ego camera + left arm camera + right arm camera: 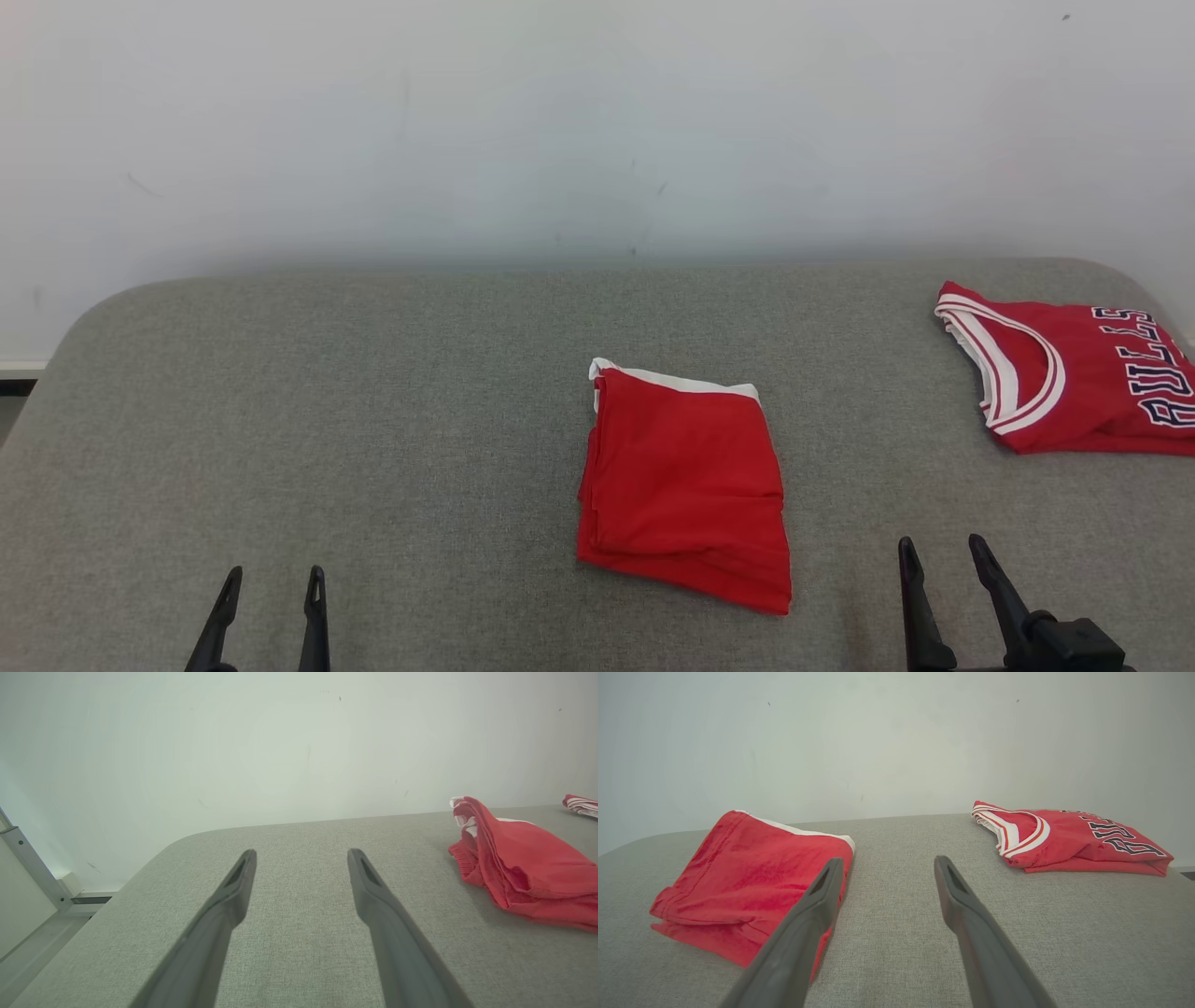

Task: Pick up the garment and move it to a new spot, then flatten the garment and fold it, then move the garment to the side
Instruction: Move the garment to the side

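1. My left gripper (275, 574) hangs low at the left over the bare table (373, 392), jaws wide and holding nothing, well apart from the shorts. If it has to help, it faces the longer reach, and a low sweep could scrape the grey cloth.
2. The shorts (686, 485), which I take as my garment, lie mid-table in a red folded stack with a white band along the far edge. The near edge shows several loose layers. Pinching only the top one would peel the fold open on the lift. Sliding the stack instead could bunch it against the rough cloth.
3. My right gripper (941, 541) sits near the shorts' right side, jaws wide and empty. Closing on one corner alone would let the stack hang and unfold.
4. The jersey (1074, 383) lies folded at the far right. Carrying the shorts that way could land them on it or knock it out of shape.
5. Writing: the jersey reads "BULLS" in dark, white-edged letters running sideways, the B cut by the head view's edge. I can read nothing on the shorts.
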Robot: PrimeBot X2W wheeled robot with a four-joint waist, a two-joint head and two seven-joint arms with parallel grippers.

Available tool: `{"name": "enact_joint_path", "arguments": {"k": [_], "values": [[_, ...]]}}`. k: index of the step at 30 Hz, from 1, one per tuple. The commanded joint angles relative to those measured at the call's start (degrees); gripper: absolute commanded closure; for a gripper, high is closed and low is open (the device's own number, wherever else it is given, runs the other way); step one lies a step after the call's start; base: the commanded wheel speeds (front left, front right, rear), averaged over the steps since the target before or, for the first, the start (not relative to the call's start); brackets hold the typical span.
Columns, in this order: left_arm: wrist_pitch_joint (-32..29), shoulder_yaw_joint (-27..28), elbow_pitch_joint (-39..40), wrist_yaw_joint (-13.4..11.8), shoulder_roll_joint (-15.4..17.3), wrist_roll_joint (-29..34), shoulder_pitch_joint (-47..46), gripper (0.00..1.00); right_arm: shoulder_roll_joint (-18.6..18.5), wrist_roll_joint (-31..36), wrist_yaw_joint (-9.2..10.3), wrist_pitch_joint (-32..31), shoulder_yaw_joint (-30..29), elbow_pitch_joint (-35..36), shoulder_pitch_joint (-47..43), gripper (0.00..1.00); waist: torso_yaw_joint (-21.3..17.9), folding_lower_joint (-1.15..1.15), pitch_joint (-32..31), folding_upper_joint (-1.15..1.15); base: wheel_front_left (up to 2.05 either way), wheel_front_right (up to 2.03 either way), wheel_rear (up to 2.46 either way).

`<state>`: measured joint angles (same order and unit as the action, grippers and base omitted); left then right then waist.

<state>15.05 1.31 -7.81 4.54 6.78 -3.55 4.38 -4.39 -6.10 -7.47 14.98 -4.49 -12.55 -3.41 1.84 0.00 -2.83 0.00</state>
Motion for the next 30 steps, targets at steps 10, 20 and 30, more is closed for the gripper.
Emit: {"name": "enact_joint_path", "arguments": {"k": [10,20,30], "values": [[0.15,0.1,-0.33,-0.36,0.14,-0.59,0.35,0.0,0.0,0.28,0.01,0.24,0.11,-0.65,0.58,0.0,-0.08,0.0,0.17,0.0,0.0,0.0,0.0],[0.15,-0.11,-0.37,-0.38,0.11,-0.59,0.35,0.0,0.11,0.43,0.01,0.25,0.26,-0.91,0.38,0.0,0.04,0.0,0.28,0.0,0.0,0.0,0.0],[0.15,-0.31,-0.6,-0.48,0.12,-0.46,0.01,0.0,0.23,0.33,0.01,0.24,0.35,-1.24,0.55,0.0,0.33,0.0,0.39,0.0,0.0,0.0,0.0]]}}
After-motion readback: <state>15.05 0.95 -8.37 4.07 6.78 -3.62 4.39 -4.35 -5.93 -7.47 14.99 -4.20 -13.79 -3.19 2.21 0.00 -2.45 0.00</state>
